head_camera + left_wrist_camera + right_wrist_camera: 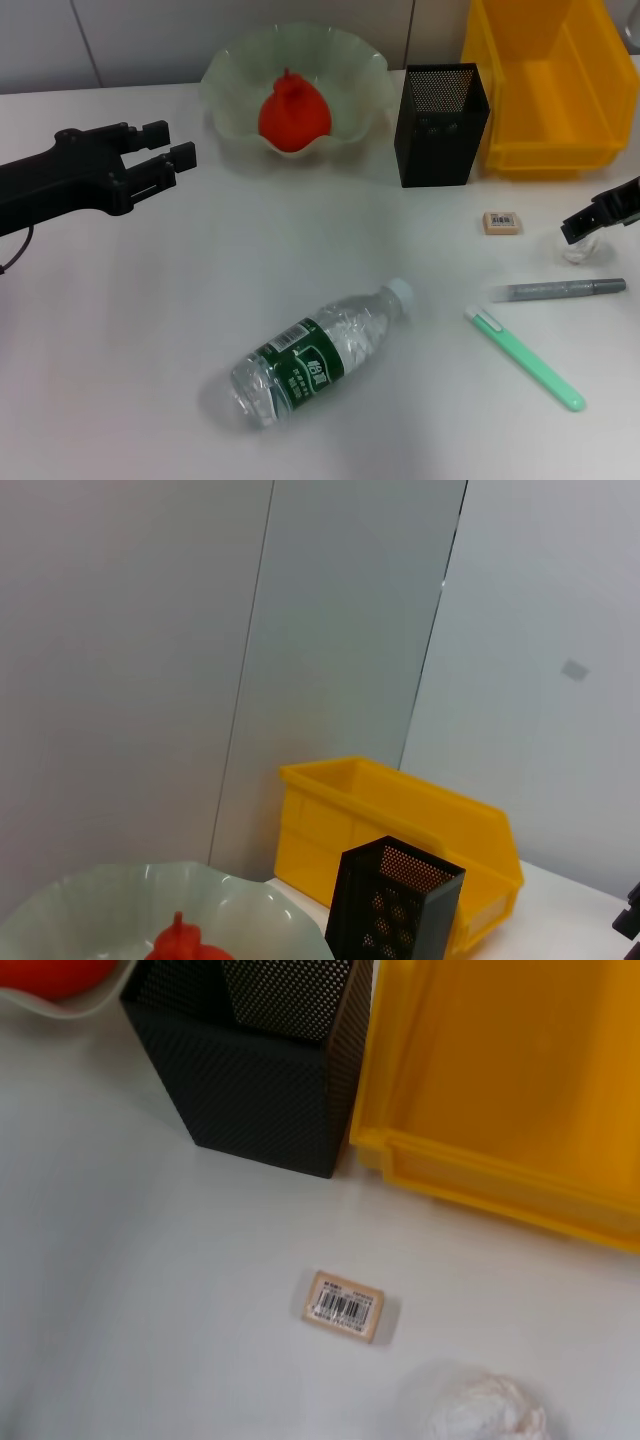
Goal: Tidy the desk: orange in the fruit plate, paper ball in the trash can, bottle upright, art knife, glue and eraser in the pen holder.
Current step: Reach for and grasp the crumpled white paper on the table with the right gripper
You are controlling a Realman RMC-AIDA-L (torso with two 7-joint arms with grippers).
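The orange (294,116) sits in the plate (228,75) at the desk's (150,330) far edge, while the bottle (318,354) lies on its side near the front. The left gripper (172,152) hovers open and empty beside the plate; the right gripper (592,218) hangs over the paper ball (487,1412) near the eraser (502,222), grip unclear.

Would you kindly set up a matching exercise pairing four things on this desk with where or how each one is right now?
Things:
1. orange
2. bottle
3. eraser
4. paper ball

States:
A. lying on its side on the desk
B. flat on the desk in front of the pen holder
C. inside the fruit plate
D. on the desk beside the right end effector, not yet in the trash can

Pairs: 1-C, 2-A, 3-B, 4-D
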